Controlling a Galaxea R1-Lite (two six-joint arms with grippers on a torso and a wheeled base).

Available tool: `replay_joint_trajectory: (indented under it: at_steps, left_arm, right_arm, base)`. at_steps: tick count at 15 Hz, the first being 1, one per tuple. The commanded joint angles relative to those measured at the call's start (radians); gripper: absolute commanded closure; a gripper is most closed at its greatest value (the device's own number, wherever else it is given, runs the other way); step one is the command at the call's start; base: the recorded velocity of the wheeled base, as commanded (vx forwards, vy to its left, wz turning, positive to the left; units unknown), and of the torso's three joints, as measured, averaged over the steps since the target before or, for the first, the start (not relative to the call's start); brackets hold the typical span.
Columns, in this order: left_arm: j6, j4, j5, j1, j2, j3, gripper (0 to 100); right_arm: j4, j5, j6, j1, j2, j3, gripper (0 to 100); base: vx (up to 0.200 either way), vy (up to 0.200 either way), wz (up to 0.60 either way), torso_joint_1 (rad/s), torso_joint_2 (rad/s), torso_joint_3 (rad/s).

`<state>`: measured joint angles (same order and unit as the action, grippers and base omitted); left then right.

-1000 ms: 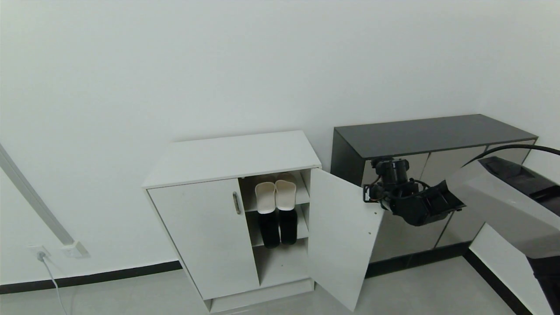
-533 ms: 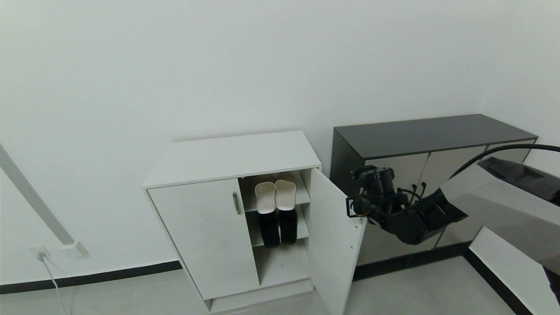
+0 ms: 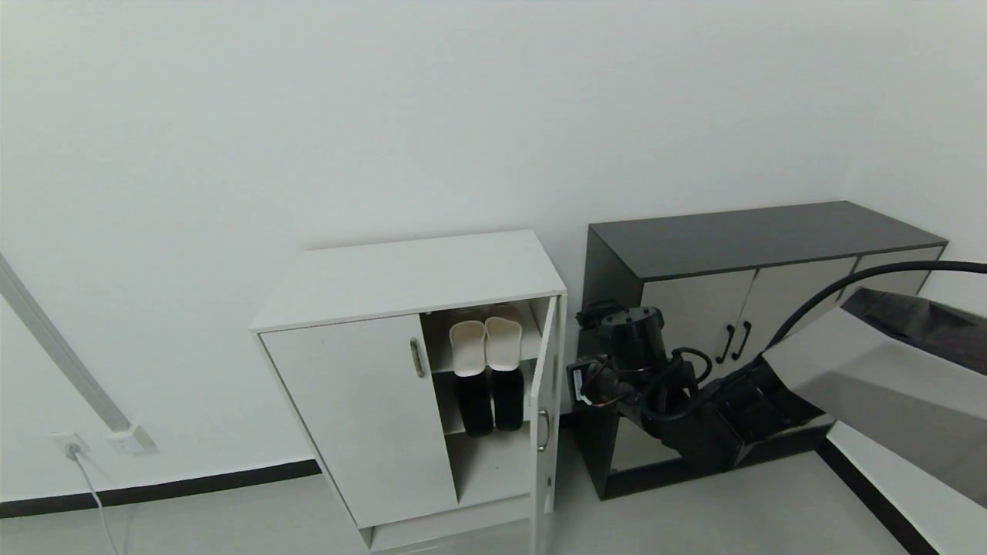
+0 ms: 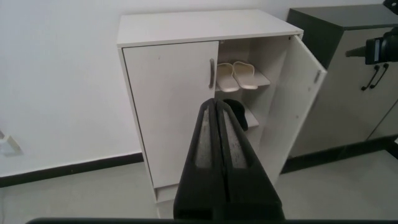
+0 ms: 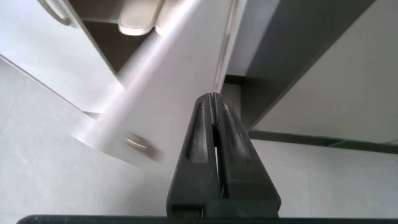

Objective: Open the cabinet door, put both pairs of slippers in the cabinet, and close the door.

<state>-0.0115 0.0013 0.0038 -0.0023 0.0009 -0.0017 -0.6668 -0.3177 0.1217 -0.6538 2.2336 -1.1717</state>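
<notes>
The right end effector (image 5: 214,99), fingers pressed together and empty, lies at the outer face of the door (image 3: 544,401) of the cabinet (image 3: 409,277). The door stands partly open, and contact cannot be told. Beyond the door, inside the cabinet, white slippers (image 3: 486,345) lie directly above black slippers (image 3: 490,401). The left end effector (image 4: 216,106), likewise closed and empty, points at the cabinet from well back.

One pair of slippers (image 3: 486,344) is set in the cabinet (image 3: 409,277) above the other pair (image 3: 490,401). A sideboard (image 3: 756,235) is placed to its right.
</notes>
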Motion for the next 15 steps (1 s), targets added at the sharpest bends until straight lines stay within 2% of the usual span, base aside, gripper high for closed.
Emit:
replay_joint_trajectory:
  at_steps: [1, 5, 8, 11, 15]
  left_arm:
    - [0.001, -0.001, 0.001, 0.001, 0.001, 0.0, 100]
    - [0.001, 0.0, -0.001, 0.001, 0.001, 0.0, 100]
    - [0.001, -0.001, -0.001, 0.001, 0.001, 0.0, 100]
    - [0.001, 0.0, -0.001, 0.001, 0.001, 0.0, 100]
    - [0.001, 0.0, -0.001, 0.001, 0.001, 0.0, 100]
  right_arm:
    - [-0.005, 0.002, -0.004, -0.004, -0.017, 0.018, 100]
    - [-0.023, 0.008, -0.008, -0.013, -0.015, 0.029, 100]
    - [-0.031, 0.028, -0.007, -0.013, -0.019, 0.041, 100]
    - [-0.099, 0.074, -0.01, -0.015, -0.019, 0.093, 100]
    - [-0.178, 0.112, -0.039, -0.015, -0.011, 0.15, 100]
  base:
    - [0.0, 0.0, 0.0, 0.0, 0.0, 0.0]
    - [0.0, 0.0, 0.0, 0.0, 0.0, 0.0]
    - [0.0, 0.0, 0.6, 0.004, 0.0, 0.006]
    - [0.0, 0.0, 0.6, 0.004, 0.0, 0.004]
    - [0.0, 0.0, 0.0, 0.0, 0.0, 0.0]
